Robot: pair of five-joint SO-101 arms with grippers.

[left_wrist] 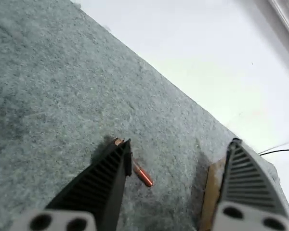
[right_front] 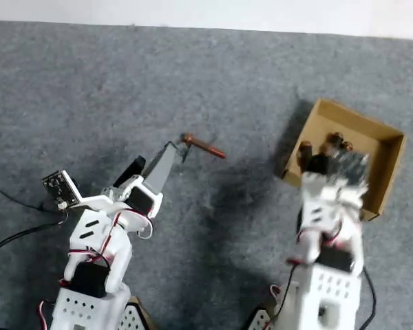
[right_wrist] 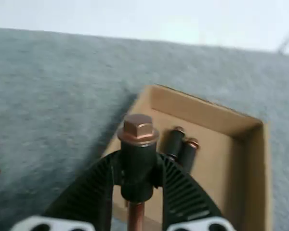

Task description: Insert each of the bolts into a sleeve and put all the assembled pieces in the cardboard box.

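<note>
A bare copper bolt (right_front: 204, 146) lies on the grey felt just past the fingertips of my left gripper (right_front: 160, 155). That gripper (left_wrist: 181, 142) is open in the left wrist view, with the bolt (left_wrist: 142, 176) beside one finger and nothing between the fingers. My right gripper (right_front: 323, 163) hangs over the cardboard box (right_front: 391, 141). In the right wrist view it (right_wrist: 137, 163) is shut on a black sleeve (right_wrist: 136, 166) with a copper bolt head on top. Three assembled pieces (right_wrist: 181, 146) lie inside the box (right_wrist: 202, 113).
Grey felt covers the whole table, with open room between the two arms and to the left of the bolt. The box edge (left_wrist: 212, 192) shows beyond the left gripper. Cables trail near the left arm's base (right_front: 14, 237).
</note>
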